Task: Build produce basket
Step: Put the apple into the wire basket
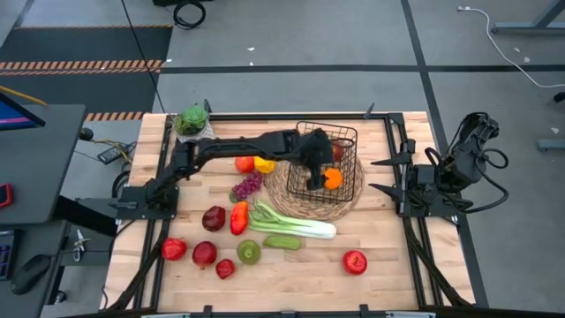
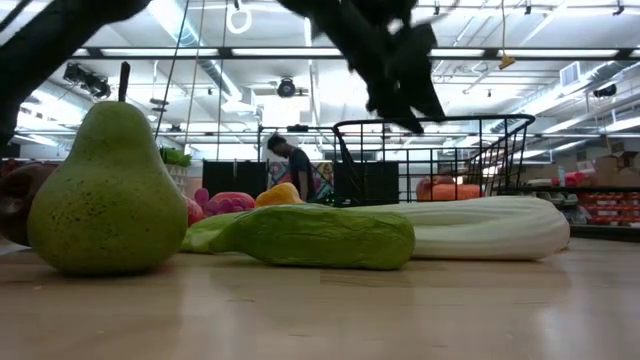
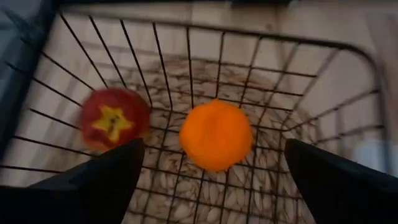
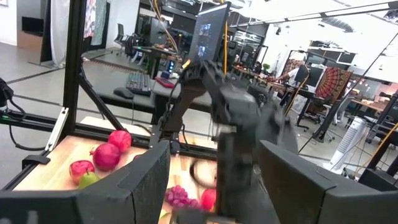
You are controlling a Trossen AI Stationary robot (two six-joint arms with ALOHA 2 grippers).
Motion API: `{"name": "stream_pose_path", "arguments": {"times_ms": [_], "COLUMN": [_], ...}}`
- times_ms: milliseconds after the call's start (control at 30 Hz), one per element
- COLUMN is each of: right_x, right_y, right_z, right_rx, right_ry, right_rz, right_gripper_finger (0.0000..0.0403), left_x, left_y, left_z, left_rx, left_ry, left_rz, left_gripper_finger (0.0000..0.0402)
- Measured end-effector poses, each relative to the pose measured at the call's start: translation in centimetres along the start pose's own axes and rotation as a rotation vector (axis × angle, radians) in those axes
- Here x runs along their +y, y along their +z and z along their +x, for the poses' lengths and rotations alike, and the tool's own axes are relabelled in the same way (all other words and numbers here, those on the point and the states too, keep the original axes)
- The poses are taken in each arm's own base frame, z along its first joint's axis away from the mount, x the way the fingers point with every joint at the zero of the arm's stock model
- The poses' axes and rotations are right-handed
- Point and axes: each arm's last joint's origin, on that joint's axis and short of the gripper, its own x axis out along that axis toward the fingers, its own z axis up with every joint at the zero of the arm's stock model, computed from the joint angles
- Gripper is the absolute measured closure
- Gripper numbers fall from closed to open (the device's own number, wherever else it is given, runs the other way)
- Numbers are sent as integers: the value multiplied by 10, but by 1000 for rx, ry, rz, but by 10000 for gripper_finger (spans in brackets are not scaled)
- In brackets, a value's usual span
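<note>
Lying nearest the front edge of the table, the loose produce waits within the left arm's reach: a red apple, a green pear, a green cucumber and the long pale leek, with more red fruit toward the left corner (spread out, I judge, so each piece can be picked on its own). Behind them come a red pepper, purple grapes and a yellow pepper.

The basket stands farther back on a round woven mat, which probably keeps the wire base from sliding. Inside it lie an orange and a red fruit, apart from each other on the grid floor.

The left gripper hangs above the basket with its fingers spread wide and nothing between them; the orange sits directly below, so this looks like a drop just made from above the tall wire sides.

The right gripper waits above the right part of the table, fingers apart and empty.

At the far left corner stands a leafy plant, no part of the load.
</note>
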Motion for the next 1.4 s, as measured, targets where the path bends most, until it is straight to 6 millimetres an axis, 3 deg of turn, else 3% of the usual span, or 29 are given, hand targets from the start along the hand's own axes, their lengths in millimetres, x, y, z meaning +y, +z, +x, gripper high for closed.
{"name": "stream_pose_path", "arguments": {"times_ms": [133, 233, 433, 700, 1067, 1400], "right_x": [0, 1, 4, 11, 9, 8], "right_y": [0, 0, -1, -1, -1, -3], "right_z": [0, 0, 2, 8, 14, 22], "right_rx": [1, 3, 14, 14, 21, 34], "right_ry": [0, 1, 5, 6, -38, -65], "right_rz": [0, -2, -2, -27, -35, -75], "right_gripper_finger": [156, 156, 156, 156, 156, 156], "left_x": [-15, -27, -42, -45, -22, 34], "left_y": [12, 10, -14, -67, -143, -217], "left_z": [-40, -64, -96, -111, -130, -136], "left_rx": [-50, -41, -5, 2, 33, 152], "left_ry": [41, 123, 200, 198, 257, 406], "left_rz": [69, 105, 98, 6, -119, -296], "left_gripper_finger": [7, 7, 7, 7, 7, 7]}}
